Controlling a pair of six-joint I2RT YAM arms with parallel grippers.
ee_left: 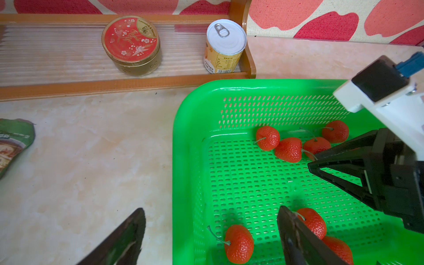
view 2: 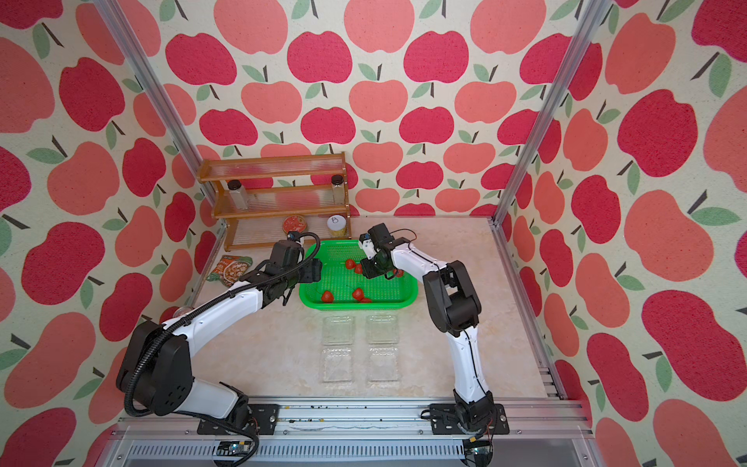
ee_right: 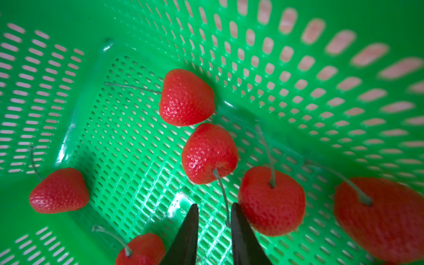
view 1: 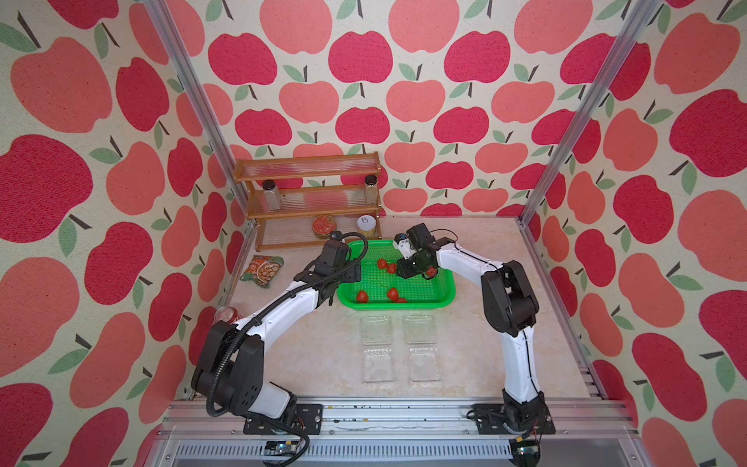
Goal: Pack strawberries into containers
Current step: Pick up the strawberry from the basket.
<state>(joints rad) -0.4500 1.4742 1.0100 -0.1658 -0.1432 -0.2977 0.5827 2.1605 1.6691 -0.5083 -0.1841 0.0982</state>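
The right gripper [ee_right: 215, 205] hangs low inside the green basket [ee_right: 298, 68]. Its jaws are drawn narrow, with a slit of mesh floor showing between them. The strawberries [ee_right: 187, 97] lie loose on that floor, ahead of the tool and to either side of it. The stemmed berry [ee_right: 210, 153] sits just ahead of the fingertips, and its thin stem runs back into the slit along one finger (it seems to touch, though blur there leaves this unsure).

The left gripper [ee_left: 211, 208] hovers spread wide and holds nothing, one finger over the table [view 1: 323, 356] and the other over the basket. The containers [view 1: 376, 347] lie open on the table behind both grippers, just outside the basket's wall.
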